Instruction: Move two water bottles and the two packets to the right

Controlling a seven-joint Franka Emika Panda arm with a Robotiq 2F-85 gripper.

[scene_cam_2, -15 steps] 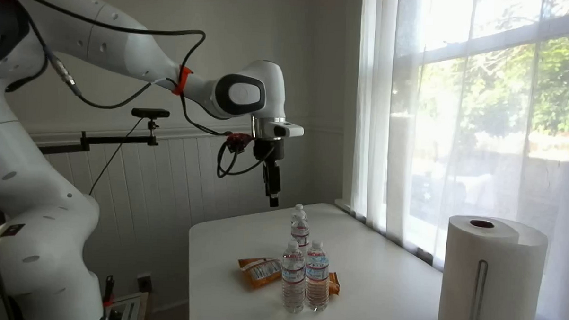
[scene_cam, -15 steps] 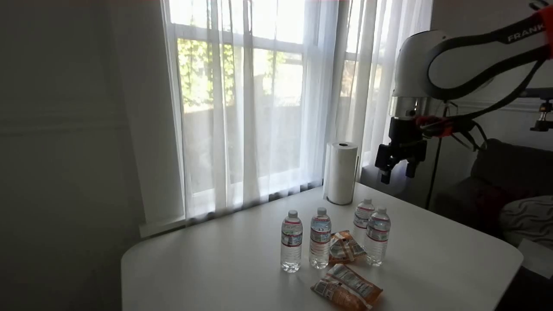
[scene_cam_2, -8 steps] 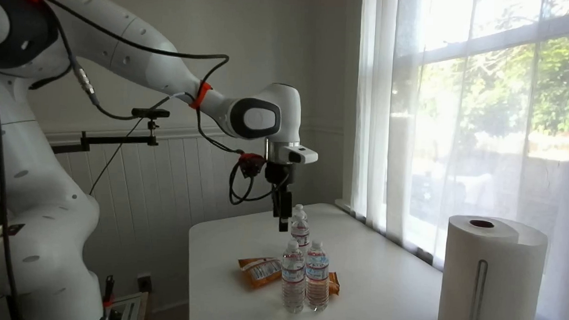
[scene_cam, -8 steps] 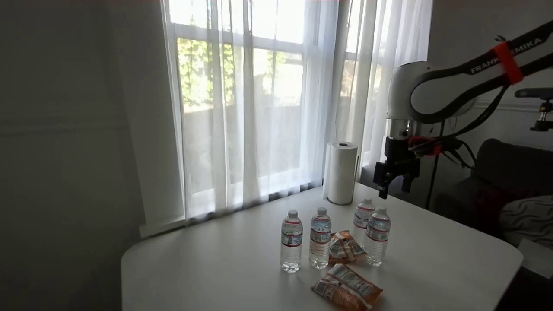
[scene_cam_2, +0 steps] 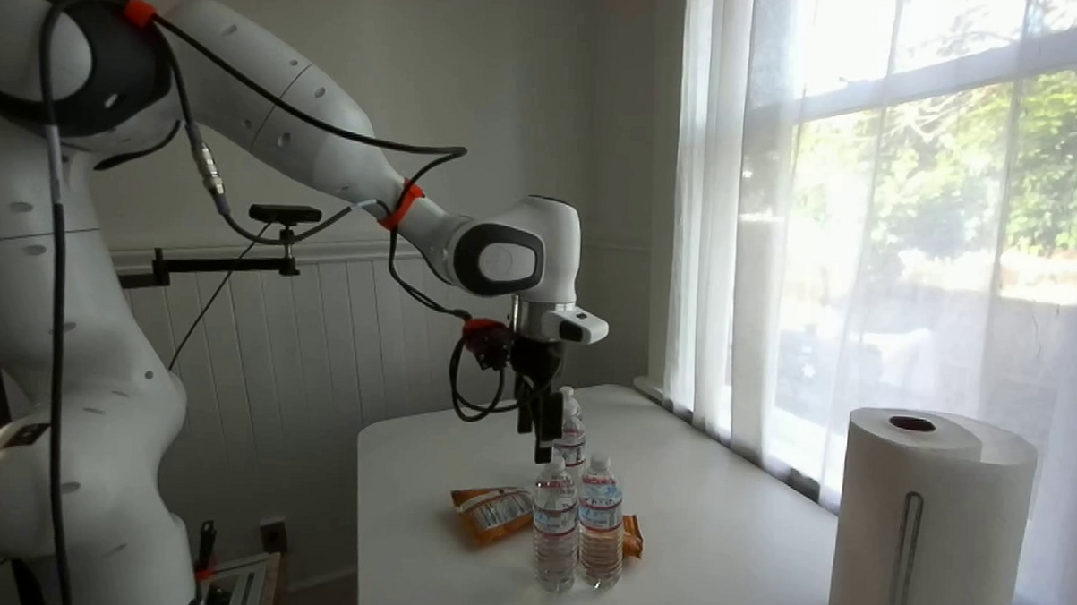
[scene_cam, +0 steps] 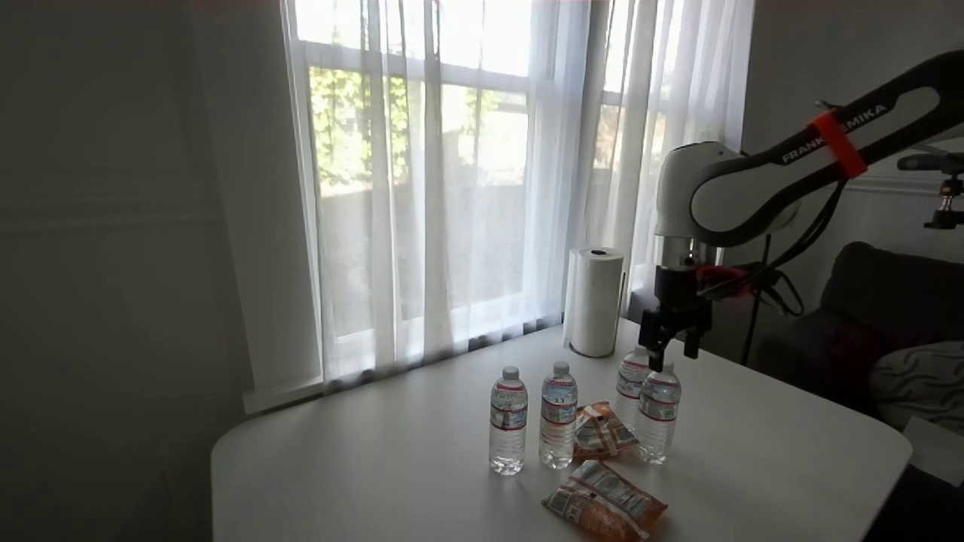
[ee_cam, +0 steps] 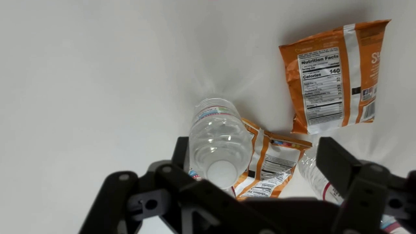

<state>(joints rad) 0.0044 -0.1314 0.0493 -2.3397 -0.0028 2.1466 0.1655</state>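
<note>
Clear water bottles with white caps stand upright on the white table in two pairs. In an exterior view one pair has a bottle (scene_cam: 508, 421) and its neighbour (scene_cam: 558, 421); the other pair has a front bottle (scene_cam: 659, 418) and one (scene_cam: 631, 388) behind it. An orange packet (scene_cam: 602, 433) lies flat between the pairs, another packet (scene_cam: 606, 500) nearer that camera. My gripper (scene_cam: 672, 357) hangs open just above the right-hand pair. In the wrist view one bottle (ee_cam: 221, 143) shows between the jaws of the gripper (ee_cam: 256, 156), close to the left finger; nothing is gripped. The right finger partly hides another bottle (ee_cam: 317, 175).
A paper-towel roll (scene_cam: 595, 301) stands upright near the window edge of the table, large in front in an exterior view (scene_cam_2: 929, 531). Sheer curtains (scene_cam: 425, 188) hang along that side. A camera on a bracket (scene_cam_2: 284, 215) is behind the arm.
The arm has lowered the open gripper toward the bottles, drifting slightly left in an exterior view and slightly right in the opposite one. Bottles and packets have not moved.
</note>
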